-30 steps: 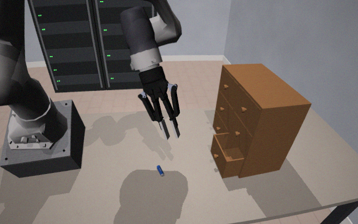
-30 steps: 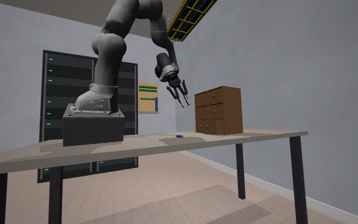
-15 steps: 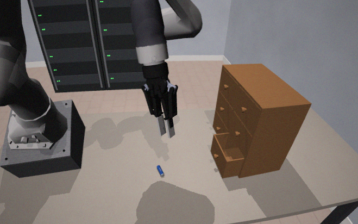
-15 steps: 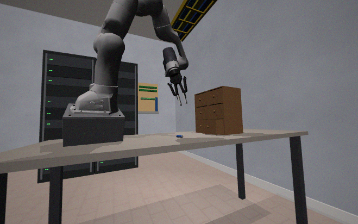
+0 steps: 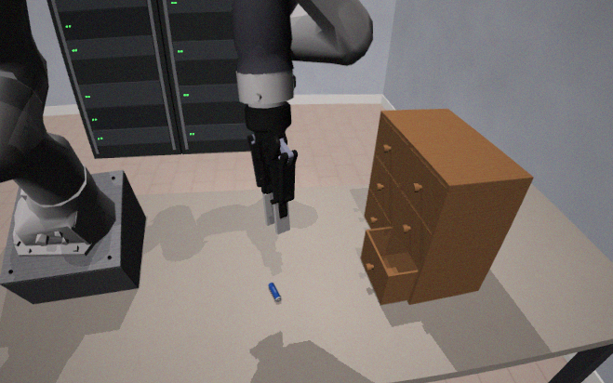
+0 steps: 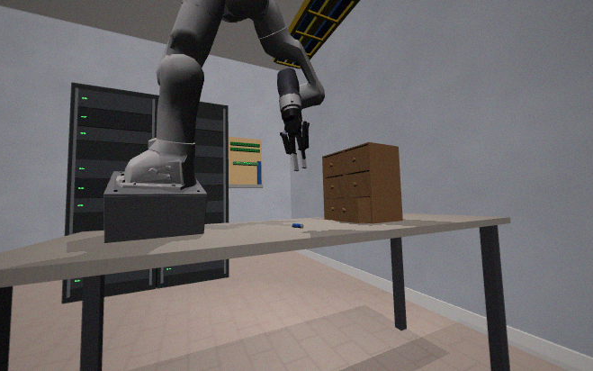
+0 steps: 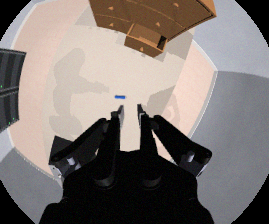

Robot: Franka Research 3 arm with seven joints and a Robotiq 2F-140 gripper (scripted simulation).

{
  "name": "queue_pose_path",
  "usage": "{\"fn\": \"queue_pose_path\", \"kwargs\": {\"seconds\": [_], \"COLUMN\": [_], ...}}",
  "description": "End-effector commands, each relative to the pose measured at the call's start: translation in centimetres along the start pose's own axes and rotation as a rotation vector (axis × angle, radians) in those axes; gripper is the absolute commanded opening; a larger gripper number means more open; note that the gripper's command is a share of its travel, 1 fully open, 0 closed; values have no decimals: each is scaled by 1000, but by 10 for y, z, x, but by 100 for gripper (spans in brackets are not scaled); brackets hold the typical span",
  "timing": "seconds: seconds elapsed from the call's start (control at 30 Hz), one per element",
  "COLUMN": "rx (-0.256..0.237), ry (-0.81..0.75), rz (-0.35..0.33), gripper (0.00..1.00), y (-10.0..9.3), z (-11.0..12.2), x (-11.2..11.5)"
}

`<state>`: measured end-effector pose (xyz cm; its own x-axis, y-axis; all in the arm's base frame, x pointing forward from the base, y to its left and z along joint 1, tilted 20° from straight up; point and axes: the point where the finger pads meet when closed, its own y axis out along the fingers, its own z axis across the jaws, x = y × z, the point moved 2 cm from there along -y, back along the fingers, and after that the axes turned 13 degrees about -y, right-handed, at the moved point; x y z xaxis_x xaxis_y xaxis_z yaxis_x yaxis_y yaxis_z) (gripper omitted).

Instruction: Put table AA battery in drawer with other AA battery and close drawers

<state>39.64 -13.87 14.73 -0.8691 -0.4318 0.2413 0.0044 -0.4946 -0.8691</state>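
Note:
A blue AA battery point(image 5: 274, 292) point(image 6: 297, 225) point(image 7: 120, 97) lies on its side on the table, in front of the chest. The brown chest point(image 5: 465, 228) point(image 6: 385, 184) point(image 7: 185, 17) stands upright. Its bottom drawer point(image 5: 396, 289) point(image 7: 140, 48), at the near end in the top view, is pulled partly out; the other drawers look pushed in. Something small and light brown shows in the open drawer, too unclear to name. My gripper point(image 5: 275, 227) point(image 6: 299, 167) point(image 7: 130, 110) points down high above the table, open by a narrow gap, with nothing between its fingers. No battery can be made out inside the drawer.
The robot's base block point(image 5: 79, 285) point(image 6: 154, 219) stands on the table point(image 5: 193, 328) point(image 6: 252, 245) at the left in the top and exterior views. A wall point(image 5: 561, 95) rises behind the chest. Dark racks point(image 5: 117, 85) point(image 6: 113, 184) stand beyond the table.

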Motion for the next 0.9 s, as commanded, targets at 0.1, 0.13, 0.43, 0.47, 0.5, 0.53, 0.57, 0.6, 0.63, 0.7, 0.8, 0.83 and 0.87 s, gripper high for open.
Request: {"fn": "queue_pose_path", "kwargs": {"seconds": [0.1, 0.13, 0.43, 0.47, 0.5, 0.53, 0.57, 0.6, 0.63, 0.7, 0.8, 0.83, 0.87], "rx": [-56, -63, -115, -115, -115, -120, -124, -128, -131, -138, -146, -148, -150], "ry": [143, 161, 291, 291, 291, 302, 312, 322, 331, 347, 368, 373, 378], "rz": [7, 9, 21, 21, 21, 22, 23, 24, 24, 26, 28, 28, 29], "gripper": [20, 20, 20, 20, 20, 20, 20, 20, 20, 20, 20, 20, 20], "y": [-4, -4, -9, -9, -9, -9, -10, -10, -10, -11, -12, -12, -12], "z": [-4, -4, -5, -5, -5, -5, -5, -6, -6, -6, -6, -6, -6], "x": [5, 6, 10, 10, 10, 11, 11, 11, 12, 12, 13, 13, 13]}}
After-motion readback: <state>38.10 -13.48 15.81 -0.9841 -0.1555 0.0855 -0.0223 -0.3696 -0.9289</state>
